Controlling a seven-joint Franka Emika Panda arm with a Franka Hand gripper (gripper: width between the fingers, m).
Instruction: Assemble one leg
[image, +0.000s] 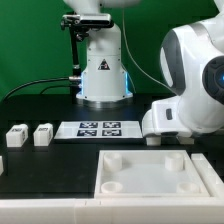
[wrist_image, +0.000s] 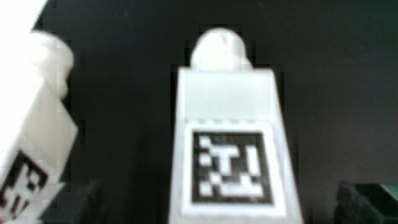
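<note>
In the wrist view a white leg (wrist_image: 228, 130) lies on the black table, with a rounded peg at one end and a black-and-white marker on its face. My gripper (wrist_image: 222, 205) is open above it. One dark finger (wrist_image: 370, 200) shows on one side of the leg and the other finger (wrist_image: 71, 205) on the other, with gaps between. A second leg (wrist_image: 36, 120) lies close beside it. In the exterior view the arm (image: 190, 90) hides the gripper and all but the ends of these legs. Two more legs (image: 17, 136) (image: 43, 134) lie at that view's left.
The large flat white square piece (image: 150, 172) with round corner sockets lies at the front. The marker board (image: 100, 128) lies in the middle of the table. The robot base (image: 103, 75) stands behind it.
</note>
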